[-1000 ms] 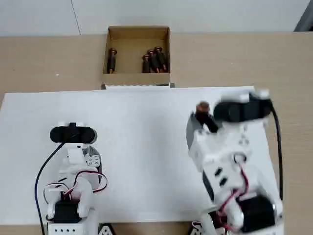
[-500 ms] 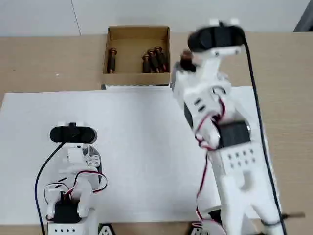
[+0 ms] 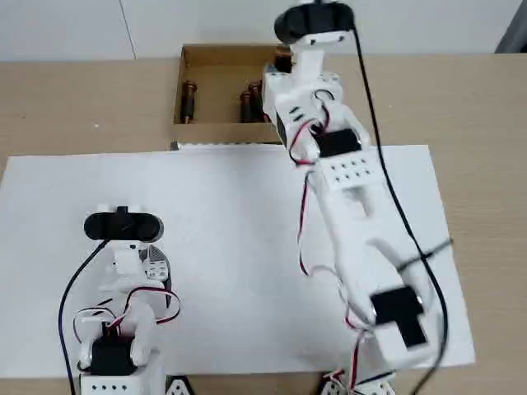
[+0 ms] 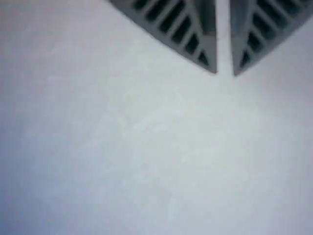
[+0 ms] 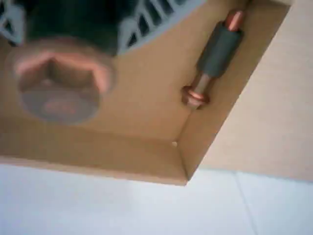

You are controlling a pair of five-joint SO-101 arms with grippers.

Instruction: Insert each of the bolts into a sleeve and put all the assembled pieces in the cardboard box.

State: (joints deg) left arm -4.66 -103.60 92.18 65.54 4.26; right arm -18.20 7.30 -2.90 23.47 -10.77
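**Placement step: right gripper (image 5: 78, 22) above the cardboard box (image 5: 122, 152).**
Its jaws pinch an assembled bolt (image 5: 58, 83) by the dark sleeve, head toward the wrist camera, near another assembled piece (image 5: 215, 58) lying in the corner. Next, lower it clear of the wall and release. The left gripper (image 4: 224, 68) rests nearly closed and empty on white paper (image 4: 146, 156).

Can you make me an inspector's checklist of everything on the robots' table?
Surface: wooden table with a white sheet under both arms.
Job's things: cardboard box holds at least three assembled pieces; one more, the held piece, hangs over the box.
Clutter: nothing seen.
Grippers: right gripper shut on the held piece; left gripper shut, empty, close over the sheet.
Cables: black cables and red wires along the arms.
Surroundings: white wall behind the table.
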